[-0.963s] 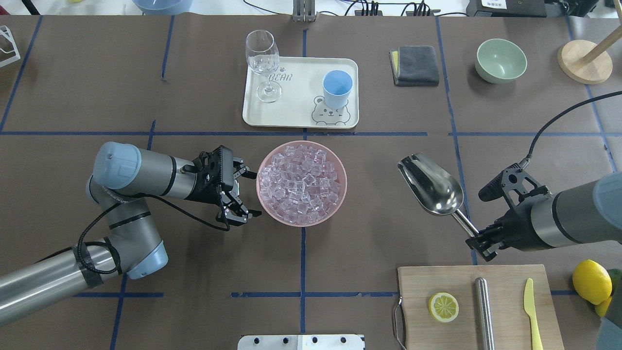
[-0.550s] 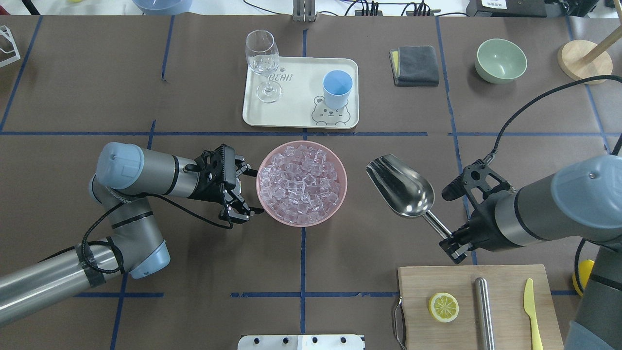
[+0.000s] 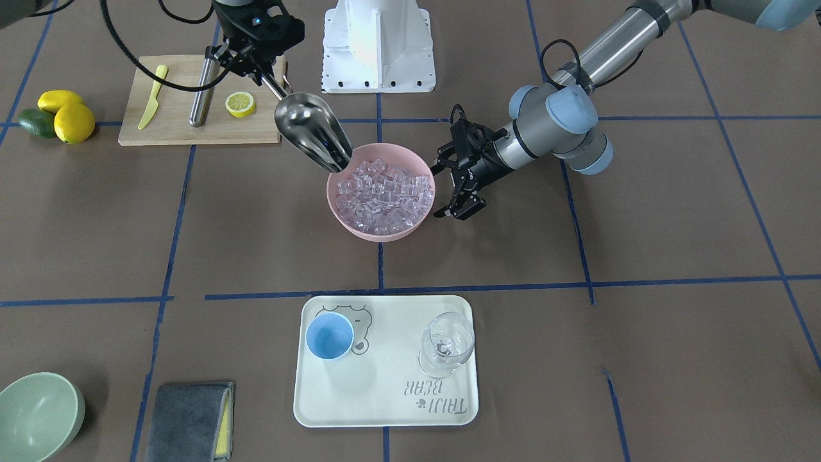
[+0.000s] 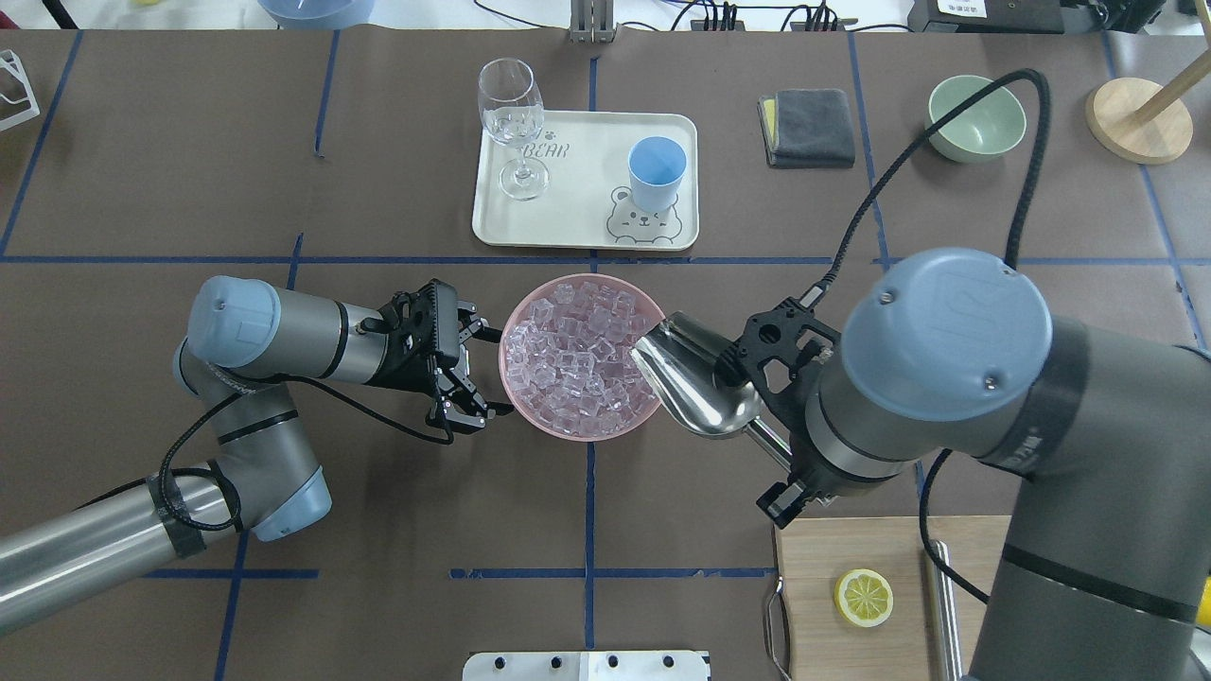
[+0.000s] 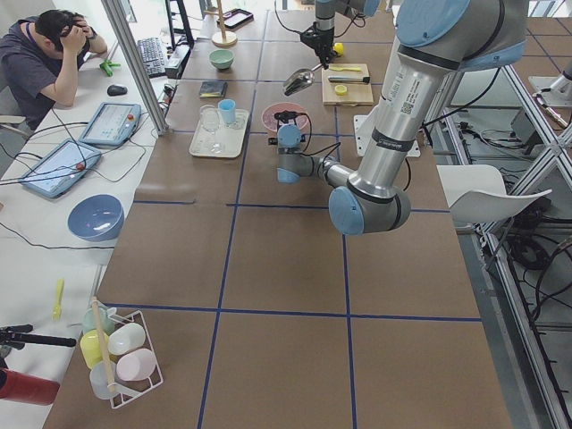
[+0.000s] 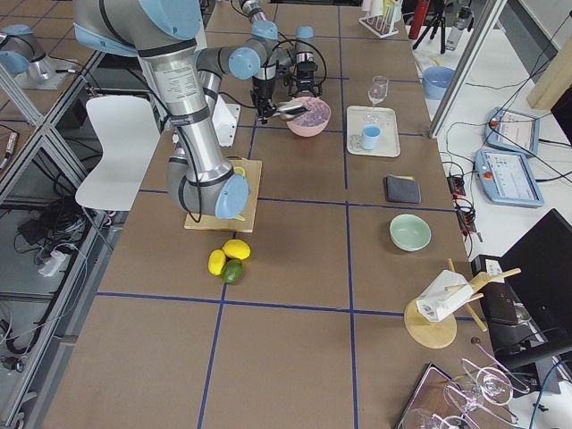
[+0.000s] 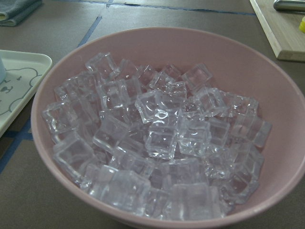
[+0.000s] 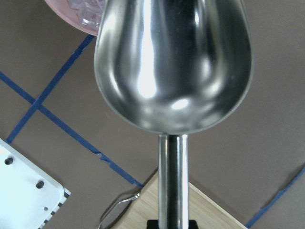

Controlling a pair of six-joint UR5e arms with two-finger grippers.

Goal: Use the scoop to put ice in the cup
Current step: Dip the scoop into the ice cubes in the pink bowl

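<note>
Scoop [image 4: 695, 388] position is the change: a second ago it hung well to the right of the pink bowl [image 4: 568, 281], and now the right arm has swung it in so its mouth sits at the bowl's right rim, tipped down toward the ice [image 4: 577, 355]. The right gripper [image 3: 260, 67] stays clamped on the rod handle. The trough is empty in the right wrist view, so no ice has been lifted yet. By my reading, the approach is done and the dig into the heap comes next.

The left gripper [image 4: 478, 374] has hardly shifted. It waits at the bowl's left side with its fingers spread, just beside the rim. I cannot tell whether they touch it. It looks placed to steady the bowl.

The ice all lies in the bowl at the middle of the worktop. The cup [image 4: 657, 170] stands empty on the tray [image 4: 577, 218] at the middle of the far edge.

Counted:
- one scoop
- one cup
- one pink bowl
- one heap of cubes, too many to count
- one tray
- one stemmed glass [image 4: 511, 113]
- one green bowl [image 3: 38, 414] and one cloth [image 3: 189, 420] toward the far right corner
- one board [image 3: 192, 131] at the near edge
- one lemon slice [image 3: 240, 104]
</note>
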